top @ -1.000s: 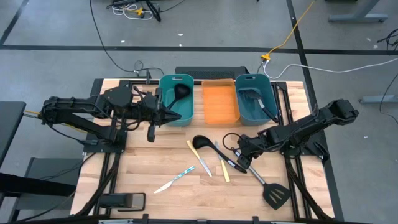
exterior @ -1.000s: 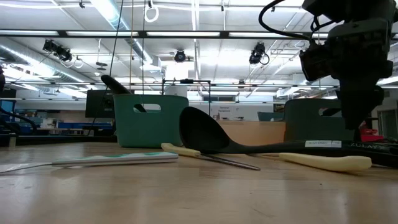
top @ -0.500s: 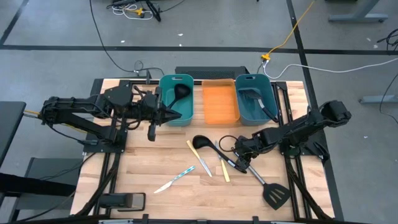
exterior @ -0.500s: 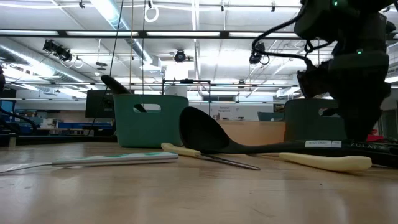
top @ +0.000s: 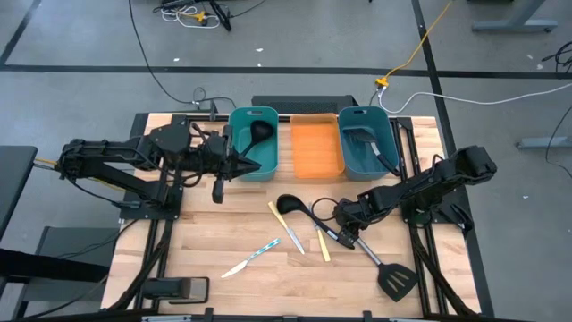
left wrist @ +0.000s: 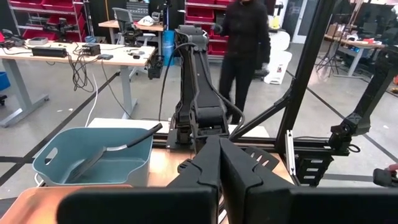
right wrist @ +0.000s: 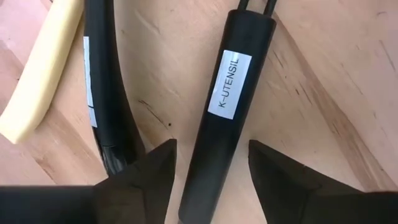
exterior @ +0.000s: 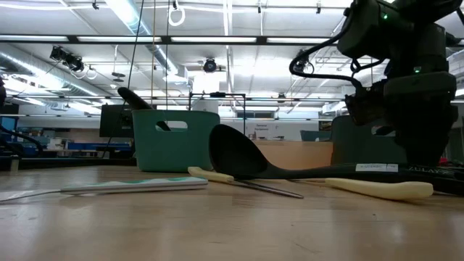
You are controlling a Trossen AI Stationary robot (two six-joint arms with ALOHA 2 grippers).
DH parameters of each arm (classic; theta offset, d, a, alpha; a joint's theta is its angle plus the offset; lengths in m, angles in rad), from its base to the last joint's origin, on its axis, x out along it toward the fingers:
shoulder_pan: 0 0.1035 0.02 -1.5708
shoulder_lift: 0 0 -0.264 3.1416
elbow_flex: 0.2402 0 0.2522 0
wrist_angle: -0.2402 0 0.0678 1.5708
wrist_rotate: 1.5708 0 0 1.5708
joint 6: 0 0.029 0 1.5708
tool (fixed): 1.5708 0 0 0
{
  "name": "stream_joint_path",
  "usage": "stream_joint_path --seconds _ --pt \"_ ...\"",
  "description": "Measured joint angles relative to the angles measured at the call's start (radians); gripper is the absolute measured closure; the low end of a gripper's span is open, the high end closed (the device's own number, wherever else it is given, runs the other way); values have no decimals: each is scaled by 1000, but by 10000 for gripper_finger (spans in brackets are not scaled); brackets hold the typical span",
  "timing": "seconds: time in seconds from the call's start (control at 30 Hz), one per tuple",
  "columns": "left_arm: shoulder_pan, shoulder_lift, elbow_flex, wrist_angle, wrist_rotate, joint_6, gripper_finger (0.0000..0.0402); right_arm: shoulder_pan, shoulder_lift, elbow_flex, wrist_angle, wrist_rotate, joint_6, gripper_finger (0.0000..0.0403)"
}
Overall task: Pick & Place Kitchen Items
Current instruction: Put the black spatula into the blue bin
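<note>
right pincer (right wrist: 208, 158) spread wide, straddling the black spatula handle (right wrist: 227, 106) — left pincer (top: 243, 166) closed, empty.

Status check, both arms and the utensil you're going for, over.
Right gripper open, fingers straddling the spatula handle on the table. Left gripper shut, parked by the left teal bin. Ladle handle lies close alongside.

Two teal bins (top: 253, 143) flank orange tray (top: 317, 148).
</note>
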Motion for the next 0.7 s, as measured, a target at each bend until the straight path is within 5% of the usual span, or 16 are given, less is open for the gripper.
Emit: stream_joint_path --seconds 0.7 --pt "0 0 0 -2 0 -2 387 0 3 -3 -1 0 -10 307"
